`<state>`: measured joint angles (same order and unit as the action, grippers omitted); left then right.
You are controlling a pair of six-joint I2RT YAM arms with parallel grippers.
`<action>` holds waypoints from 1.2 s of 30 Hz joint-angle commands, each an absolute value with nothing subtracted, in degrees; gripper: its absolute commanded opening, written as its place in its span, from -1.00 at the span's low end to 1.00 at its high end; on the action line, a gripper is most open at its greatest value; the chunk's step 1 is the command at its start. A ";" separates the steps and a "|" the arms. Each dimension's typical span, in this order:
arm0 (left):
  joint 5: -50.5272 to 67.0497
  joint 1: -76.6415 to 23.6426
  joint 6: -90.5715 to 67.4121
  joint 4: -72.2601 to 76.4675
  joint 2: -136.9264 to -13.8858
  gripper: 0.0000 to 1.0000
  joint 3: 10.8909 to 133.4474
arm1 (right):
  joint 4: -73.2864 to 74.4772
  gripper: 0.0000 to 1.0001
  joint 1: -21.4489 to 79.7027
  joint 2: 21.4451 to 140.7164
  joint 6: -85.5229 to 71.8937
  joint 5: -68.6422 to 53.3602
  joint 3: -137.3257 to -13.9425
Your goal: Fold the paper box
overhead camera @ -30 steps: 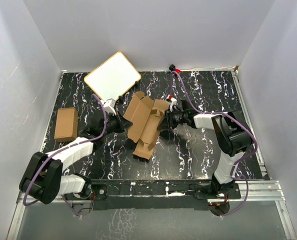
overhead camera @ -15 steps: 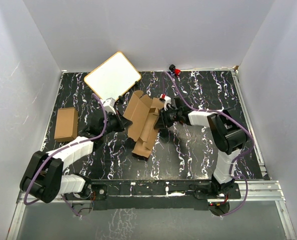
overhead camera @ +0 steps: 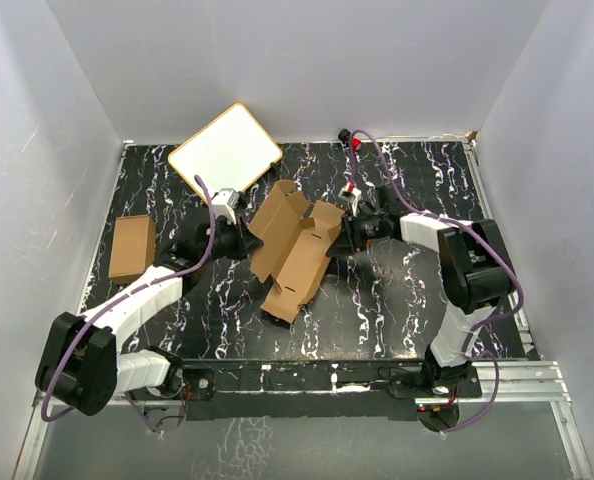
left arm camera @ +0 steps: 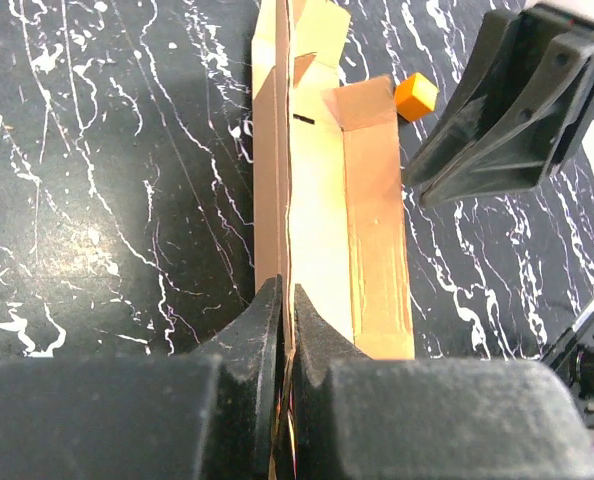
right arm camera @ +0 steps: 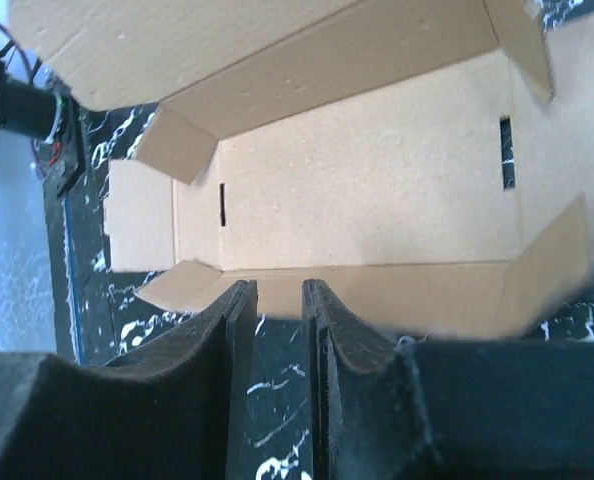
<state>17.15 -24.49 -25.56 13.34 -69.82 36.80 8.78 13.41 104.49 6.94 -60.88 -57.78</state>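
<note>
The paper box [overhead camera: 295, 248] is a brown die-cut piece, partly folded into an open trough with flaps standing up, mid-table. My left gripper [overhead camera: 245, 243] is at its left side, shut on a thin upright cardboard wall [left arm camera: 286, 200]; the left wrist view shows its jaws [left arm camera: 287, 292] pinching that edge. My right gripper [overhead camera: 347, 234] is just off the box's right side. In the right wrist view its jaws [right arm camera: 279, 287] stand a narrow gap apart with only table between them, and the box's open inside [right arm camera: 367, 190] and near flap lie just ahead of the tips.
A second small brown carton [overhead camera: 133, 248] lies at the left of the black marbled table [overhead camera: 397, 300]. A white board with a tan rim [overhead camera: 225, 150] leans at the back left. A small orange block [left arm camera: 415, 95] shows beside the right gripper. A red-and-black cable end [overhead camera: 347, 135] sits at the back.
My right gripper has drawn back to the right, off the box. The box has shifted slightly right and opened wider. My left gripper has barely moved, while still holding it.
</note>
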 commanded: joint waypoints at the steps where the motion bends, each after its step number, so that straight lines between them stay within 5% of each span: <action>1: 22.00 -24.19 -18.91 8.88 -66.66 -1.00 40.12 | 15.64 -0.38 10.49 97.34 20.74 -70.79 -60.91; 8: 30.36 -23.99 -8.81 4.77 -64.74 -1.00 43.17 | 17.13 -0.17 3.58 90.00 25.83 -72.14 -59.42; 15: 39.82 -24.00 2.74 -3.28 -64.87 -1.00 48.87 | -0.53 0.67 -4.93 86.56 20.50 -62.65 -49.69; 24: 42.42 -23.99 8.57 -8.18 -64.98 -1.00 51.79 | 3.73 0.97 -4.07 92.14 26.04 -66.65 -50.72; 36: 43.30 -24.01 12.01 -9.45 -61.35 -1.00 52.00 | 17.29 0.96 -3.38 98.37 34.57 -71.67 -56.79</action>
<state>41.21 -24.32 10.20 -9.45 -64.12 50.26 11.53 -3.73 97.62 26.13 -65.98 -52.40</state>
